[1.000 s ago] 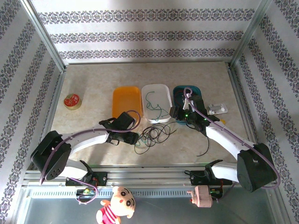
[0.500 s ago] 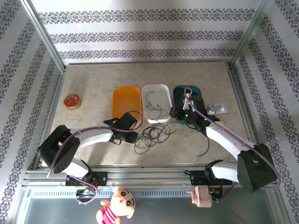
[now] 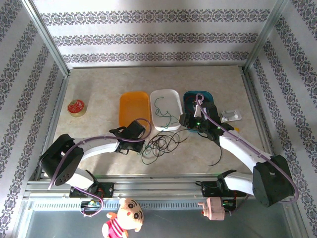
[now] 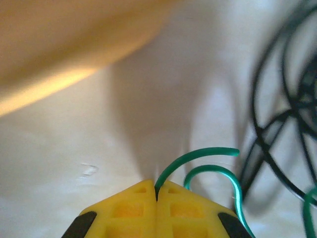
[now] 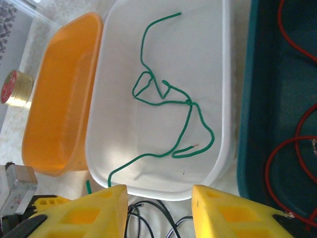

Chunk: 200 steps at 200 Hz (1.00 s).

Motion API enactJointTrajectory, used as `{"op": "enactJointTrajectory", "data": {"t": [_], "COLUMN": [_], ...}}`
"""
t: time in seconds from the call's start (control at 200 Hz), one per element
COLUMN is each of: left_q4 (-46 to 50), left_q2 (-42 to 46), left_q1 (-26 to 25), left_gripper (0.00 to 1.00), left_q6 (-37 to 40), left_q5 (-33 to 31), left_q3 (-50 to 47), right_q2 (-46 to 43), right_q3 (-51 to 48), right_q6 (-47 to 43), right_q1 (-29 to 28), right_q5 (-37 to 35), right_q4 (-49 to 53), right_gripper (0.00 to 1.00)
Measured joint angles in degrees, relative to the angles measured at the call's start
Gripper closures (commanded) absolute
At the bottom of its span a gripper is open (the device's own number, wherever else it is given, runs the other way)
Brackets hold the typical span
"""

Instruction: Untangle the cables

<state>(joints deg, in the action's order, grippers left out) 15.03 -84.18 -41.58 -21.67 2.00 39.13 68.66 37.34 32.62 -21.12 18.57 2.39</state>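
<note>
now the left end effector [image 4: 157,192] pinches the green cable [image 4: 218,151] near its end; it should lift slowly, clear of the black cables [image 4: 254,99].

Beige table [image 3: 99,84], round tin [image 3: 76,107] at left, orange tray [image 3: 132,105], white tray [image 3: 171,98], teal tray [image 3: 190,96], cables [image 3: 159,141] tangled nearby

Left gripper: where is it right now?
Top view, left of centre: the left gripper sits just in front of the orange tray, at the left edge of the black cable tangle, shut on a green cable end.
</note>
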Motion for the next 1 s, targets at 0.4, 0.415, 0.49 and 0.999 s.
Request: {"op": "enactJointTrajectory", "data": {"t": [0.4, 0.415, 0.49, 0.999], "left_q4": [-1.75, -1.75, -1.73, -1.73], "left_q2": [23.61, 23.65, 23.65, 23.28], "left_q1": [-2.23, -2.23, -2.23, -2.23], "left_gripper": [1.0, 1.0, 1.0, 1.0], "left_q6": [3.1, 3.28, 3.72, 5.01], "left_q5": [1.42, 1.42, 1.44, 1.4], "left_q3": [1.7, 2.03, 3.34, 4.39], "right_q2": [0.04, 0.24, 1.79, 7.43], "right_q3": [0.94, 1.27, 3.45, 11.34], "right_q6": [-7.37, -7.61, -9.14, -15.23], "right_q1": [-9.49, -10.03, -12.52, -18.6], "right_q5": [14.05, 14.47, 16.02, 20.11], "right_q4": [0.09, 0.26, 1.25, 9.55], "right_gripper": [0.6, 0.6, 0.59, 0.55]}}
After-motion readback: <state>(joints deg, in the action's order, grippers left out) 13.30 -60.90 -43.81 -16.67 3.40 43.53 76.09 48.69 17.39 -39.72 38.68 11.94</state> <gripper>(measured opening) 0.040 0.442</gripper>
